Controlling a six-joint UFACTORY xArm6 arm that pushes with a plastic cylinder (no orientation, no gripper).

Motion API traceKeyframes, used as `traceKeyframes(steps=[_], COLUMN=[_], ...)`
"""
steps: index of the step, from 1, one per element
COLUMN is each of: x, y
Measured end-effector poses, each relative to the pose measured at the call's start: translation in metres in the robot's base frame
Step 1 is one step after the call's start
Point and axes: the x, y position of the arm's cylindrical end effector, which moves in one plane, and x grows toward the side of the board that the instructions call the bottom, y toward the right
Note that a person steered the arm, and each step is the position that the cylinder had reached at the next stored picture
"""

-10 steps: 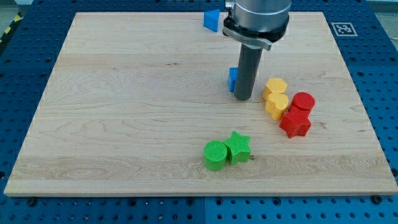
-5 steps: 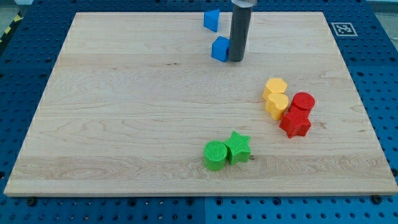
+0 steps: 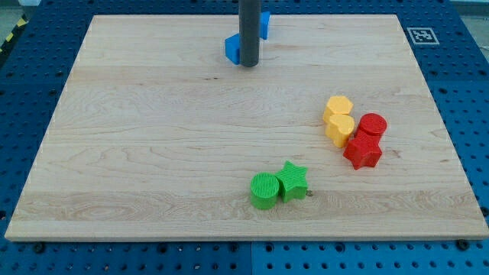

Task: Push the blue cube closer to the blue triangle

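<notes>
Two blue blocks, my tip (image 3: 248,64) against blue cube (image 3: 232,50), blue triangle (image 3: 264,24) behind rod

You saw my tip (image 3: 248,64) touching the blue cube (image 3: 232,50) on its right, with the blue triangle (image 3: 264,24) just behind, near the desk's (image 3: 137,137) top edge.
</notes>
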Motion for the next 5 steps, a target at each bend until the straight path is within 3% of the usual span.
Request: traceKeyframes(steps=[2,5], x=[-0.001,-0.053], y=[-0.032,-0.033])
